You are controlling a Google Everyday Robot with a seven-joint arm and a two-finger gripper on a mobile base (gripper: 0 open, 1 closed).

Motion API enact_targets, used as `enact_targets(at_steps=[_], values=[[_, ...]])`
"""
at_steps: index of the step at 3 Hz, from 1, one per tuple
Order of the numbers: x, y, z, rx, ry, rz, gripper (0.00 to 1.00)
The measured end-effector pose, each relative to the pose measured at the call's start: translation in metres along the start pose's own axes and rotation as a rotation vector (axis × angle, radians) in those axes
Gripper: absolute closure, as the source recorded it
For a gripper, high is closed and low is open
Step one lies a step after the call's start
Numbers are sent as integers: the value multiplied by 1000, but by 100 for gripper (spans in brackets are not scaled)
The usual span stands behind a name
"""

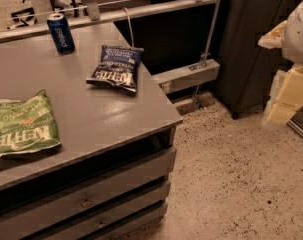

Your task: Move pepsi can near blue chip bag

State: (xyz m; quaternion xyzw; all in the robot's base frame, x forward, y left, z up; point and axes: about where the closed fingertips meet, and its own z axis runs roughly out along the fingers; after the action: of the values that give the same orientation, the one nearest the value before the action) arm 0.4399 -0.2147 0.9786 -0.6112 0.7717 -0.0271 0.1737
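The gripper (285,95) is cut off by the right edge; the green chip bag (22,126) by the left.

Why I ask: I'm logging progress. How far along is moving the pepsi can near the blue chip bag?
Nothing done: the pepsi can stands upright at the back of the table, apart from the blue chip bag. Nothing in hand: the pincer hangs right of the table. Left: grasp, carry, place.

Grey drawer table (91,121); speckled floor (241,184)
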Motion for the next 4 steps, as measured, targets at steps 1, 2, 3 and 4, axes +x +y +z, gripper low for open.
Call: enact_targets(at_steps=[1,2,3,4], values=[[-33,-18,7,16,-127,-58,0],[-96,-49,6,53,-304,-123,0],[-166,-83,-5,105,-497,-161,0],[-228,-117,-8,120,-690,-108,0]])
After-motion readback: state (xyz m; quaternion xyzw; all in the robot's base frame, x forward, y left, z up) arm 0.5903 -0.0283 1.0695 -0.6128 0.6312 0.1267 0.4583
